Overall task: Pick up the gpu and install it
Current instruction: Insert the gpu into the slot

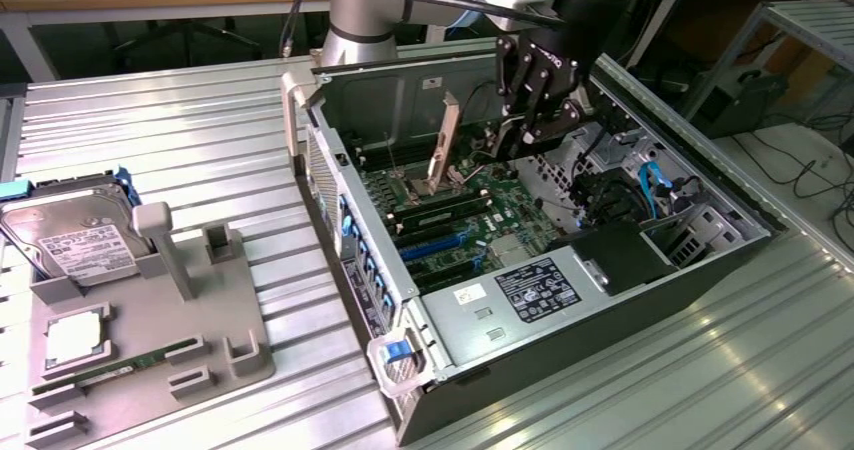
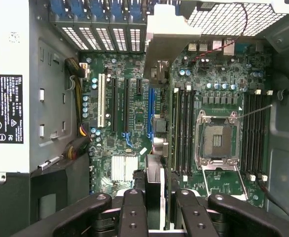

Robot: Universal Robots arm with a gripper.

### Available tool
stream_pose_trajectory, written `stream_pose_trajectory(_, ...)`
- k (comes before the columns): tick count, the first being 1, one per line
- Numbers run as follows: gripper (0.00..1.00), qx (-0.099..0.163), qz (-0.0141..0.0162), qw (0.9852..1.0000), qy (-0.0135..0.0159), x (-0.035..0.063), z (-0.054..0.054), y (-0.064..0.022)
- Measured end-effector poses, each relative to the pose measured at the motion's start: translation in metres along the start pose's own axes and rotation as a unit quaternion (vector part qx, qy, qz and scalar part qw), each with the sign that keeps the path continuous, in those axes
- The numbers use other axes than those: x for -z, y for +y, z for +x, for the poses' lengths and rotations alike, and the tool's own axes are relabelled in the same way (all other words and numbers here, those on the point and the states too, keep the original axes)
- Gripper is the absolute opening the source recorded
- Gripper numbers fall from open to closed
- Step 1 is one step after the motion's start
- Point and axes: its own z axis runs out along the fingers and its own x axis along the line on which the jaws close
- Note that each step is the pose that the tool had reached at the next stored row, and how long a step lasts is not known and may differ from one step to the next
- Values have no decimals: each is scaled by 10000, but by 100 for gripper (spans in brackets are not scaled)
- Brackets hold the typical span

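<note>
My gripper [image 1: 518, 138] reaches down into the open computer case [image 1: 694, 255] and is shut on the gpu [image 1: 446, 142]. The gpu is a thin black card held on edge, with its pale beige bracket strip pointing down toward the motherboard [image 1: 461, 220]. In the wrist view the gripper [image 2: 157, 217] clamps the card's dark edge, and the gpu [image 2: 153, 180] runs away from me to its pale bracket. It hangs above the board, roughly in line with a blue expansion slot [image 2: 149, 111] beside the black slots [image 2: 114, 106]. I cannot tell whether the card touches the slot.
Inside the case are a power supply [image 1: 541, 290], memory slots [image 2: 183, 128], an empty processor socket [image 2: 216, 140] and blue cables [image 1: 654, 185]. At the exterior view's left, a grey fixture [image 1: 167, 260] holds a silver hard drive [image 1: 80, 235], a processor [image 1: 74, 335] and a green memory stick [image 1: 118, 370].
</note>
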Motion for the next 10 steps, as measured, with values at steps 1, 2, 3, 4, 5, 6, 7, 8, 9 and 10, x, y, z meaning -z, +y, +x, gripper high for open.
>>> stream_pose_trajectory(1, 27, -2, 0, 10000, 0, -5, 0, 0)
stream_pose_trajectory(2, 27, -6, -1, 10000, 0, -9, 0, 0)
stream_pose_trajectory(3, 27, -9, -1, 10000, 0, -14, 0, 0)
stream_pose_trajectory(4, 27, -13, -1, 10000, -1, -21, 1, 5)
stream_pose_trajectory(5, 27, -18, -1, 10000, -1, -30, 1, 15)
stream_pose_trajectory(6, 27, -27, -1, 10000, -1, -40, 1, 27)
stream_pose_trajectory(7, 27, -55, 0, 10000, -2, -69, 0, 34)
stream_pose_trajectory(8, 27, -65, 2, 10000, 33, -85, 0, 38)
stream_pose_trajectory(9, 27, -67, 2, 9999, 92, -96, 1, 48)
stream_pose_trajectory(10, 27, -68, 1, 9999, 128, -106, 1, 53)
